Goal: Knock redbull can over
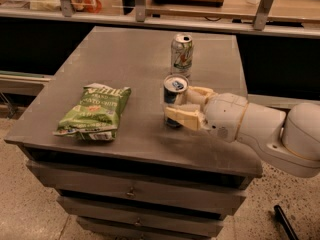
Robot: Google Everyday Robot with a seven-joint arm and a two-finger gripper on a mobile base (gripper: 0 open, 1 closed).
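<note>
The robot's gripper (pixel 181 103) reaches in low over the right front of the grey drawer cabinet (pixel 125 59), its two pale fingers spread apart, one passing in front of the redbull can (pixel 172 91) and the other behind it. On the cabinet's left front lies a green chip bag (pixel 95 111), flat and well apart from the action. The redbull can stands right of the cabinet top's centre, upright on its base between the fingers, so the knock-over is not yet done. Whether either finger is pressing on it cannot be told. Toward the cabinet's back edge stands a silver-white can with green markings (pixel 181 54). What comes next, by the look of it, is closing the grip on the redbull can and lifting it.
</note>
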